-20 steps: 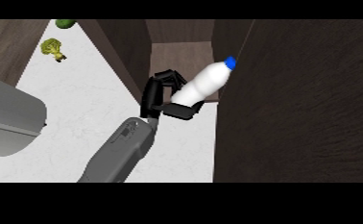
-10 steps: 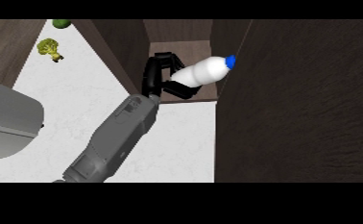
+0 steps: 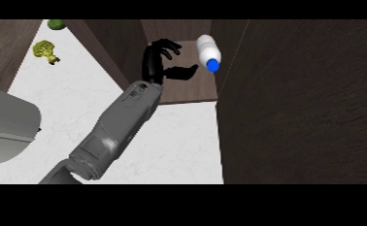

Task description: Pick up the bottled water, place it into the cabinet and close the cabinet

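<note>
White bottled water [image 3: 208, 48] in cabinet [image 3: 188, 88], hand [image 3: 163, 59] beside

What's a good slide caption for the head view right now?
Open hand beside the bottled water lying inside the cabinet, door open.

Grey forearm stretched forward, black hand [image 3: 159, 61] open, fingers spread, thumb out
</note>
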`<state>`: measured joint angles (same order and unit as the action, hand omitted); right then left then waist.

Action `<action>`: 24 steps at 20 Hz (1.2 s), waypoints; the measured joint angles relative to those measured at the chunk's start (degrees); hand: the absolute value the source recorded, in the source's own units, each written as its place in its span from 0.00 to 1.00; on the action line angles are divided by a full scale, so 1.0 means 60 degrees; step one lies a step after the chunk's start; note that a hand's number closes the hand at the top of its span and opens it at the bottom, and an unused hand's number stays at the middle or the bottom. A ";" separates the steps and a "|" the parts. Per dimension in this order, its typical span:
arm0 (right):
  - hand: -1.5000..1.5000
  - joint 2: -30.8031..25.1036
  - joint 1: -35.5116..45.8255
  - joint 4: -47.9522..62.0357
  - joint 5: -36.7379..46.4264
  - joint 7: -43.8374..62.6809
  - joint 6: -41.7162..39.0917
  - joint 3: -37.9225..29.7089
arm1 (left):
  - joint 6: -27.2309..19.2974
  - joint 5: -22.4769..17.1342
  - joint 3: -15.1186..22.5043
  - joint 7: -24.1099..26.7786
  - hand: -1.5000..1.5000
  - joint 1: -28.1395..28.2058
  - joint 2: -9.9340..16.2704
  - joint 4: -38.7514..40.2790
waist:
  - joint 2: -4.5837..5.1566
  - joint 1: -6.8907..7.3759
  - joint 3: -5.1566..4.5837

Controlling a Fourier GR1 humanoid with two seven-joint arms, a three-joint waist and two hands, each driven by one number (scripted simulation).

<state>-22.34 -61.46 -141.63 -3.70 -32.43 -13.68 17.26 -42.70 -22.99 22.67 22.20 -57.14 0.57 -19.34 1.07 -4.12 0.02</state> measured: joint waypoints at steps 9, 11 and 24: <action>0.00 -0.0064 -0.0046 0.0003 -0.0105 -0.0177 -0.0329 -0.0200 | -0.0705 0.0169 -0.0427 0.0177 0.00 -0.1165 0.0086 0.1334 | 0.0081 -0.0103 -0.0014; 0.00 -0.0055 -0.0014 0.0007 -0.0120 -0.0165 -0.0360 -0.0213 | -0.0490 0.0015 -0.0666 0.0589 0.00 -0.1193 0.0047 0.1164 | 0.0093 -0.0076 -0.0021; 0.00 -0.0068 -0.0212 -0.0083 -0.0110 -0.0111 -0.0553 -0.0029 | 0.2418 -0.1598 -0.1759 0.2922 1.00 -0.0684 -0.0082 -0.0441 | -0.0046 0.0084 -0.0021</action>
<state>-22.74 -62.73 -142.13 -4.36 -33.10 -17.00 17.08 -28.19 -32.58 12.12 39.74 -61.25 0.08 -21.99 0.79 -3.61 -0.11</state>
